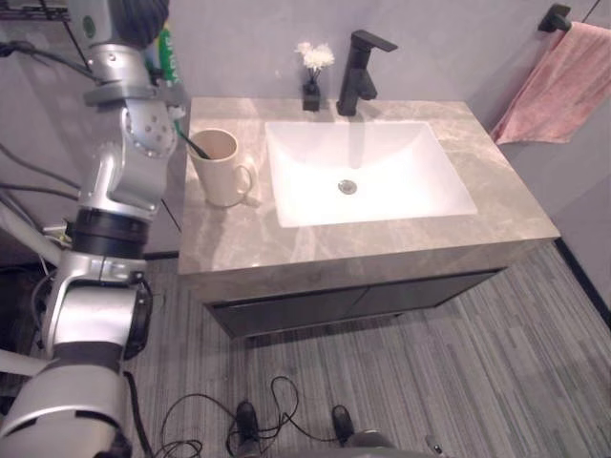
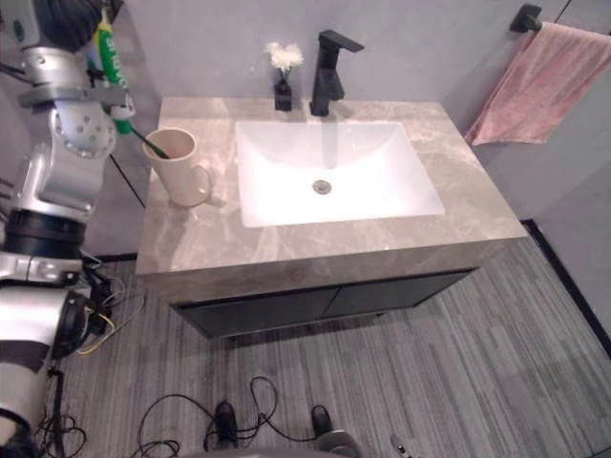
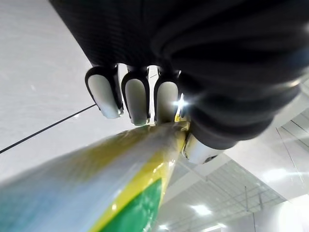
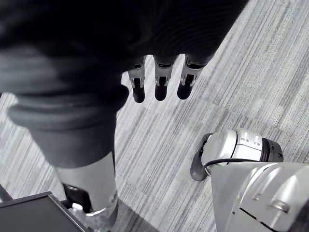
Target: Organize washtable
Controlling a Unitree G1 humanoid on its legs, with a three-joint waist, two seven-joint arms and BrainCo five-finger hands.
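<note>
- Where is the sink?
- The sink [image 1: 406,162] sits in the middle of the worktop [image 1: 382,243]. The tap [image 1: 359,72] stands behind it, by the wall.
- What is next to the tap?
- A little vase [image 1: 311,93], just beside it on the left.
- And the cup?
- The cup [image 1: 218,172] stands on the worktop, left of the sink. A thin stick [image 1: 198,145] leans in it.
- Is anything up high?
- Yes. The left robot hand [image 3: 135,99] is curled round a tube [image 2: 112,62], higher than the cup and past the worktop's left edge. A towel [image 1: 558,86] hangs on the wall to the right.
- And the right robot hand [image 4: 159,82]?
- It hangs over the floor [image 4: 270,72].
</note>
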